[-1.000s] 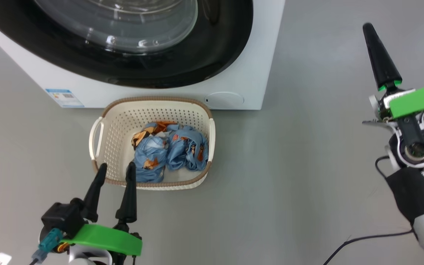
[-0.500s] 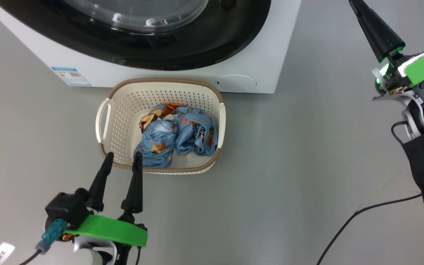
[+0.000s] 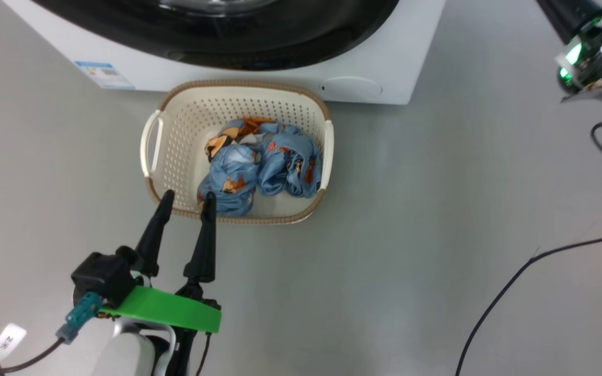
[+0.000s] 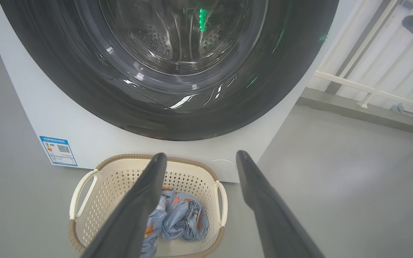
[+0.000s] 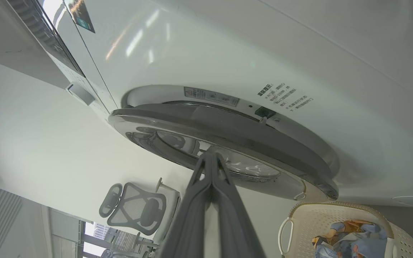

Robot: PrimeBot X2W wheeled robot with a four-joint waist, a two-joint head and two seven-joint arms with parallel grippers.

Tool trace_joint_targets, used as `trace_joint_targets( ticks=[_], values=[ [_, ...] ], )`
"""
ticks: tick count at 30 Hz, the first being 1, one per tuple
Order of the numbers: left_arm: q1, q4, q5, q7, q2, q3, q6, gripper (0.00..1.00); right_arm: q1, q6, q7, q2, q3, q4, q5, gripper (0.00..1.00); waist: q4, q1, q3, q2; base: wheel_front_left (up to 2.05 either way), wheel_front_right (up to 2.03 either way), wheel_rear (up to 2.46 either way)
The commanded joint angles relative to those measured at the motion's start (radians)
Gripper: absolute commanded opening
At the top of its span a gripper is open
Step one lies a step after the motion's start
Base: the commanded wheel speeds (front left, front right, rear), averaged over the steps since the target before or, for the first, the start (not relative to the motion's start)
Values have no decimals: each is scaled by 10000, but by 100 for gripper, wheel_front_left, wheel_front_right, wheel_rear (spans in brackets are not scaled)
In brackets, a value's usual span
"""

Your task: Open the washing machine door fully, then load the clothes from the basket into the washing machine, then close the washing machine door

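slip the clenched right tool (image 5: 210, 156) behind the rim of the seemingly ajar door (image 5: 235, 132) and swing it wide (left tool (image 3: 187, 195) hovers spread near the basket (image 3: 243, 83)).

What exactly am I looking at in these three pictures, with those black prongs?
A wheeled two-armed robot doing laundry. The head view looks down from its head: on the grey floor stands a cream basket holding blue patterned clothes, before a white washing machine. The black prongs are gripper fingers. The left wrist view looks along the left gripper, open and empty, near the basket, facing the round glass door. The right wrist view looks along the right gripper, shut on nothing, its tips near the door's edge.
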Motion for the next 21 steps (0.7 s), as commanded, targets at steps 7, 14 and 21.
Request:
trace_joint_targets(
  ticks=[7, 14, 21],
  values=[
    [-381, -327, -205, -65, 126, 123, -16, 100, -815, 12, 555, -104, -54, 124, -160, 0, 411, 0, 610, 0, 0, 0, 0],
    [-541, -421, -348, -65, 126, -73, -16, 100, -1497, 12, 1011, -114, -33, 535, -291, 0, 688, 0, 970, 0, 0, 0, 0],
    [-711, -537, -495, -65, 126, -246, 2, 100, -2181, 12, 1230, -78, 10, 916, -482, 0, 922, 0, 1272, 0, 0, 0, 0]
  ],
)
